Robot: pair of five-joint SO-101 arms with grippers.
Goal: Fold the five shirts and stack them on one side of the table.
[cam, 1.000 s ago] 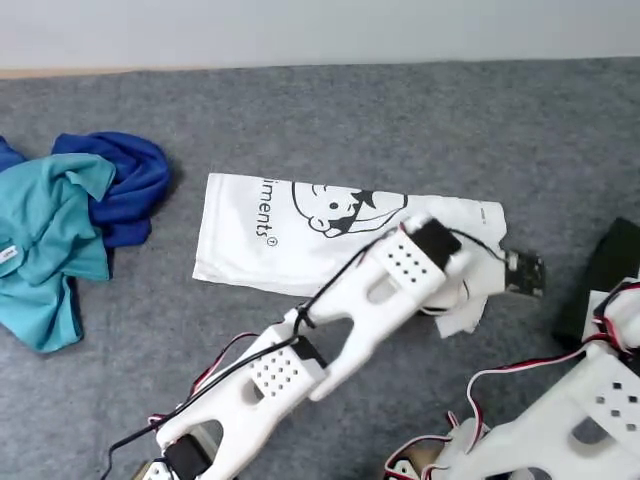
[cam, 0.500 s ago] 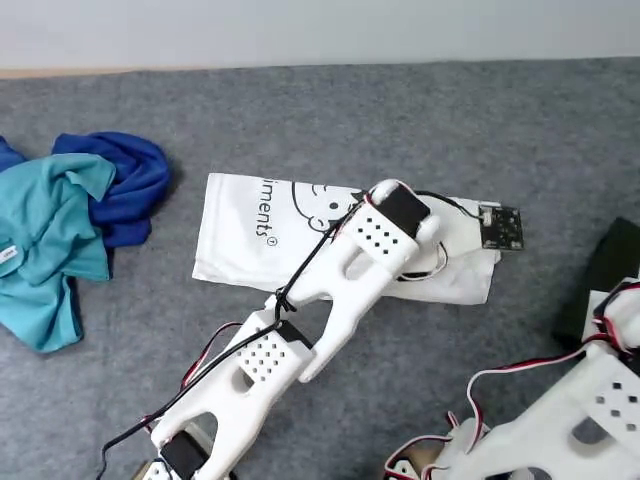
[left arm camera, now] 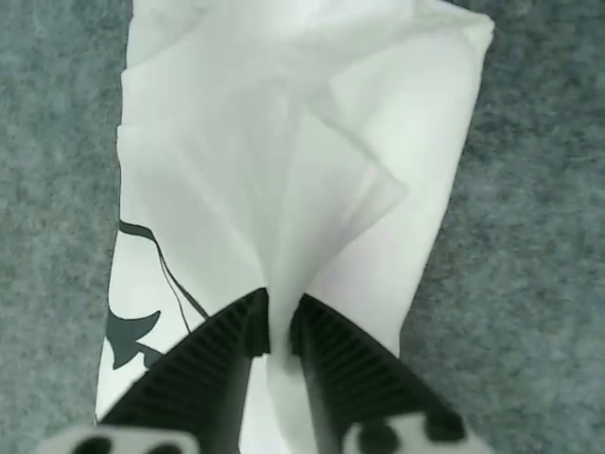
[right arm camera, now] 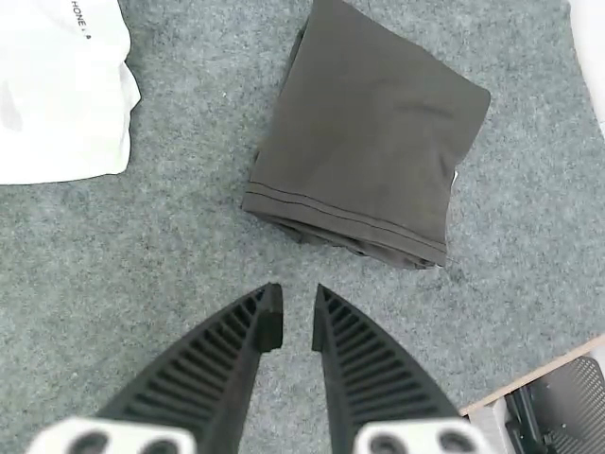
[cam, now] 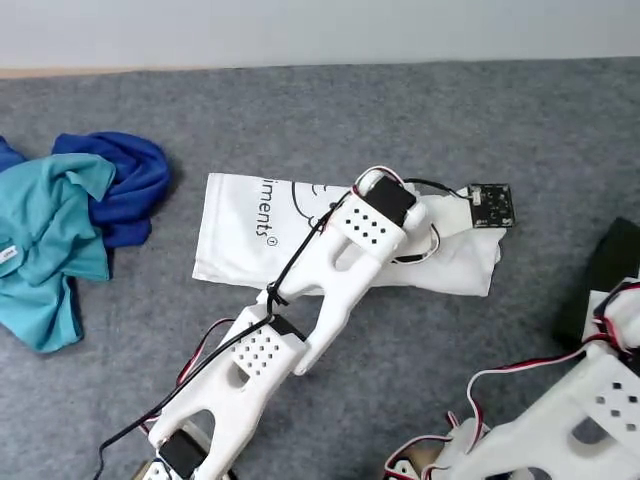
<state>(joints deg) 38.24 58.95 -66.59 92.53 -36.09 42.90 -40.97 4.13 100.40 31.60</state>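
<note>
A white shirt with black print lies long and folded on the grey carpet mid-table. My left arm stretches across it from the near side. My left gripper is shut on a raised ridge of the white shirt, and creases fan out from the pinch. A dark shirt lies folded at the right edge, also seen as the dark shirt. My right gripper hovers over bare carpet just short of it, part open and holding nothing.
A teal shirt and a blue shirt lie crumpled together at the far left. A corner of the white shirt lies near the dark one. The table's wooden edge runs close by the right gripper.
My left gripper has moved away from the near side and leftward, carrying the white shirt's right end over the body. The loose corner is now tucked in. The right arm stayed still.
</note>
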